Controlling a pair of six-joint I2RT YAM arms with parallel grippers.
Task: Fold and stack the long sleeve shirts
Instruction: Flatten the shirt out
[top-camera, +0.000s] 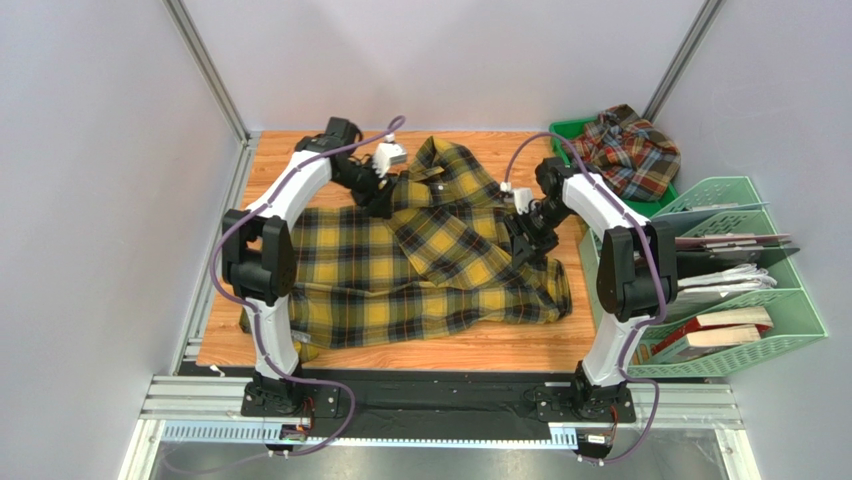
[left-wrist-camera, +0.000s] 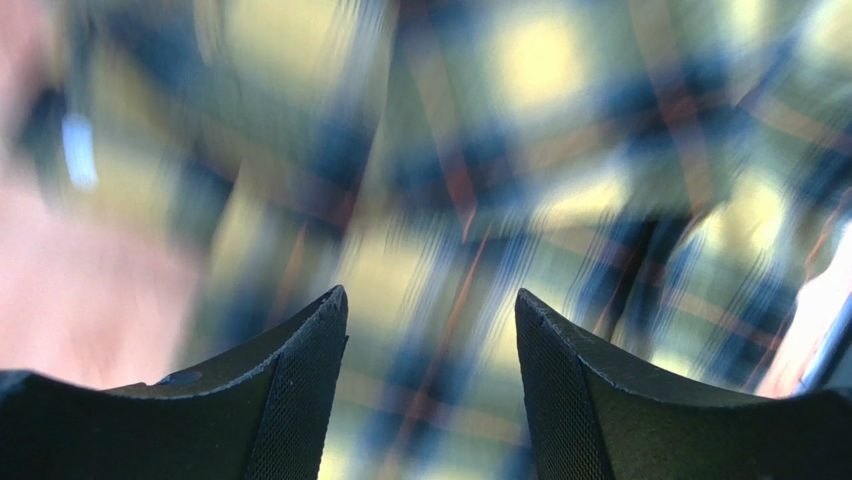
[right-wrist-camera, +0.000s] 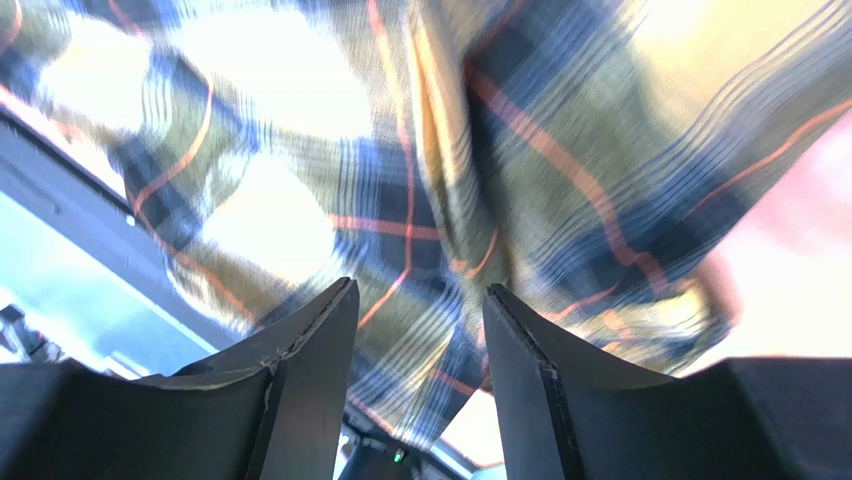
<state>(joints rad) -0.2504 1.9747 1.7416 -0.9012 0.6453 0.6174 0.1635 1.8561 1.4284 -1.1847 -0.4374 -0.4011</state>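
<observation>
**Operator:** How far along am I?

**Spotter:** Early, I'd say. Start with the surface: your yellow and black shirt covers most of it. It is spread wide but rumpled, and the upper part near the collar is thrown over at an angle. You have no tidy fold there yet, only a rough first turn.

**Operator:** And the other one?

**Spotter:** Your rust-red shirt lies bunched on the green tray at the far right corner, well apart from the yellow one. It looks untouched, so you have nothing stacked. By my reckoning you have both folds and the stacking left to do.

**Operator:** What are my grippers doing?

**Spotter:** Your left gripper is over the shirt's upper left, beside the collar. In its wrist view the left gripper's jaws stand apart with nothing between them, only blurred check cloth beyond. Your right gripper is at the shirt's right side. In its wrist view the jaws are parted too, and a hanging fold of the yellow shirt sits just past the gap. It does not look pinched to me, so I judge you are holding nothing on either side.
</observation>
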